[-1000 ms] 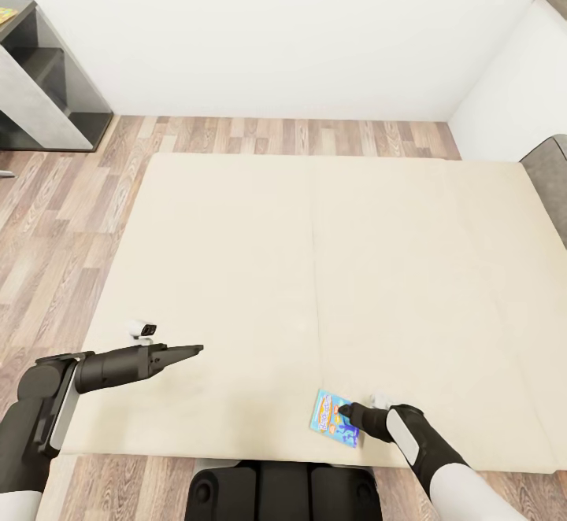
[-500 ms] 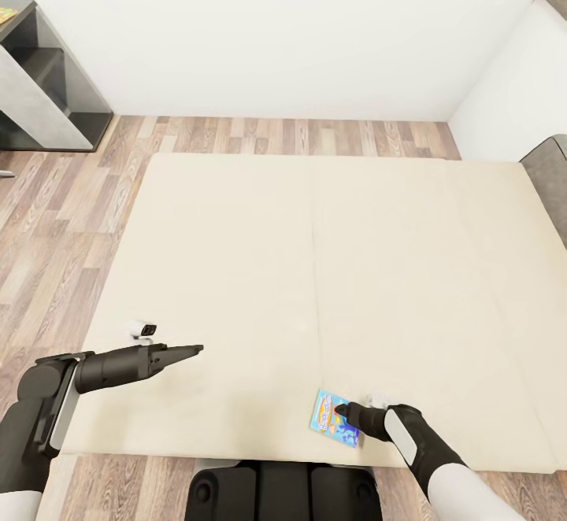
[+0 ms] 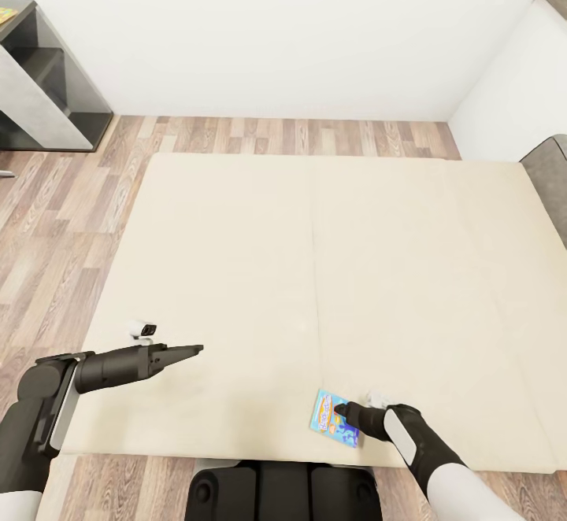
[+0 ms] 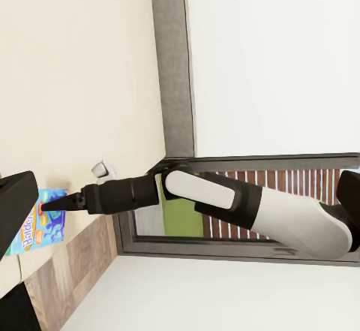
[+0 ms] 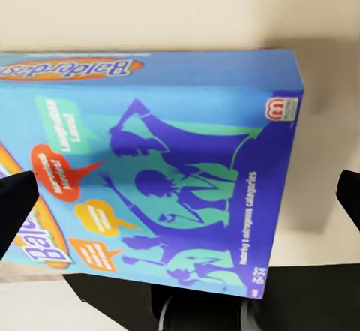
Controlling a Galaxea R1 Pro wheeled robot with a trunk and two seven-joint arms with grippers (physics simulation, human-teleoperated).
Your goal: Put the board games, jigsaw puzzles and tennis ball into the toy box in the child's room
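Note:
One blue board game [image 3: 329,417], with a cartoon cover, lies flat on the cream bed [image 3: 331,269] near its front edge. My right gripper [image 3: 340,409] hangs over the box and is open. In the right wrist view the cover [image 5: 150,166] spreads under the two wide-apart fingertips [image 5: 15,203]. I cannot tell whether they touch the box. My left gripper [image 3: 197,348] hovers open over bare mattress, well to the left of the game. The left wrist view looks across at the game [image 4: 36,230] and my right arm [image 4: 225,203].
The table's dark grey lower section [image 3: 47,88] stands at the far left, with a sliver of something colourful [image 3: 6,13] on top. Wood floor runs beside and beyond the bed. A grey padded frame [image 3: 547,182] and a white panel [image 3: 512,88] close the right side. My base [image 3: 283,493] is against the bed's front edge.
My right gripper has crept very slightly left over the blue game. The left arm and the game have not moved.

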